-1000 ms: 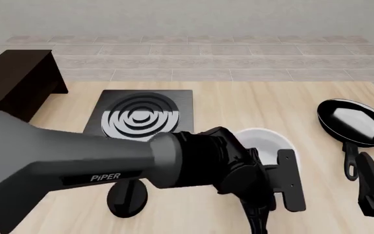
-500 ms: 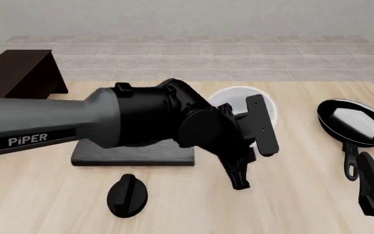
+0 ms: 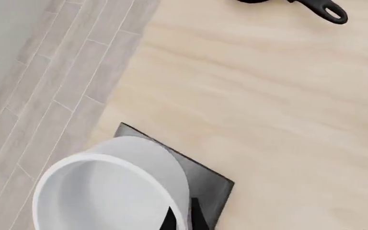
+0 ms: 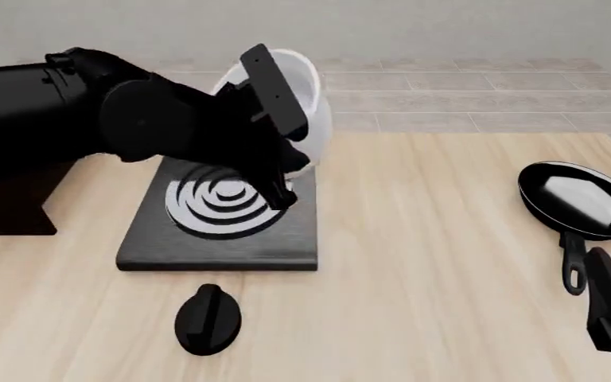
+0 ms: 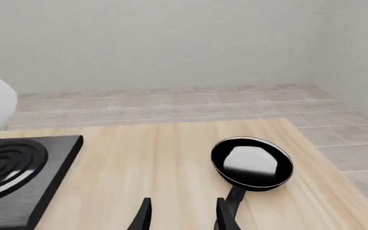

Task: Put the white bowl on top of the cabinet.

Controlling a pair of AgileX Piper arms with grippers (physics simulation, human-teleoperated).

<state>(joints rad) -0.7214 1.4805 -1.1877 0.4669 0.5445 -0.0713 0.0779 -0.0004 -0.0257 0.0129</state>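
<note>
The left hand (image 4: 276, 131) holds the white bowl (image 4: 303, 99) by its rim, lifted in the air above the stove plate (image 4: 220, 239). The step now is the carry; I judge the bowl must go further left to the cabinet (image 4: 9, 199), mostly hidden behind the arm, and then come down flat on its top. The worktop (image 4: 444, 278) is free around the plate. The right hand (image 5: 180, 215) rests half open near the frying pan (image 4: 579, 199), well apart. A black knob (image 4: 208, 320) lies in front.
</note>
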